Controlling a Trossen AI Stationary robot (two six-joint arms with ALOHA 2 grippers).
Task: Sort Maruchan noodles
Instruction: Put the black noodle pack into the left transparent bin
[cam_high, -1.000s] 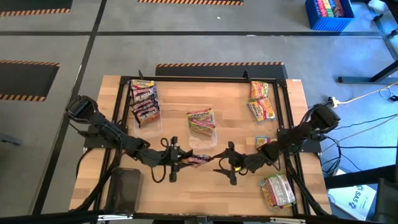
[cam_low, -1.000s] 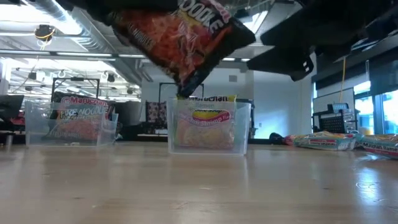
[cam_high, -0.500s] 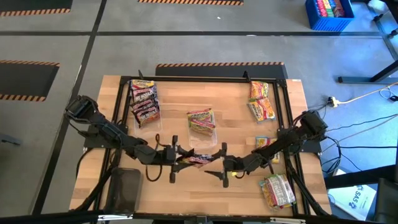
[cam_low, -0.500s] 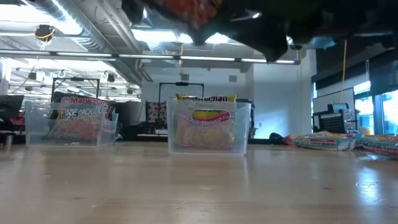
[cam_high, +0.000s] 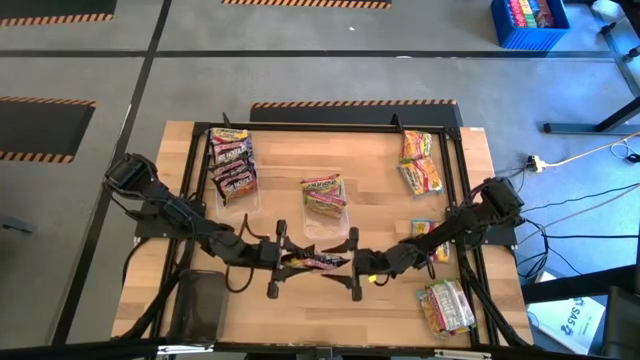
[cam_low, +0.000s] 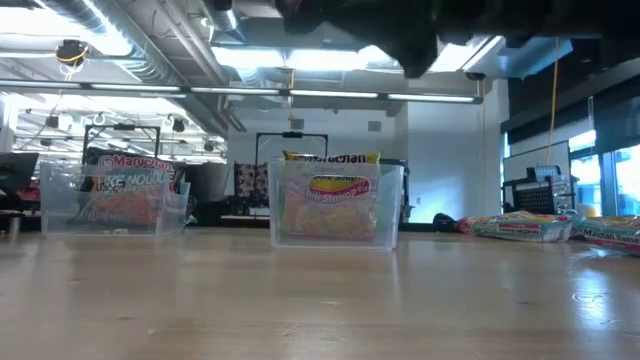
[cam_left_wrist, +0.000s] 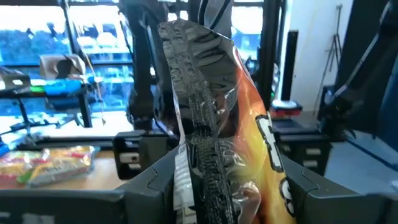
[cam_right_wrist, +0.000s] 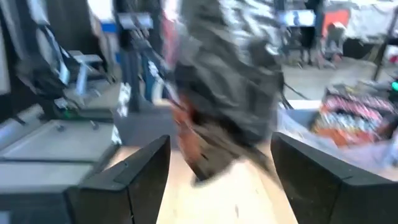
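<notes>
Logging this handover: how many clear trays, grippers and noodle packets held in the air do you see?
clear trays: 2
grippers, left gripper and right gripper: 2
noodle packet in the air, between them: 1
Total: 5

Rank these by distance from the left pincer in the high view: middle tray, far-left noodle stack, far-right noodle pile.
From the left pincer:
1. Middle tray, just beyond it at table centre.
2. Far-left noodle stack, in the far left corner.
3. Far-right noodle pile, across the table.
</notes>
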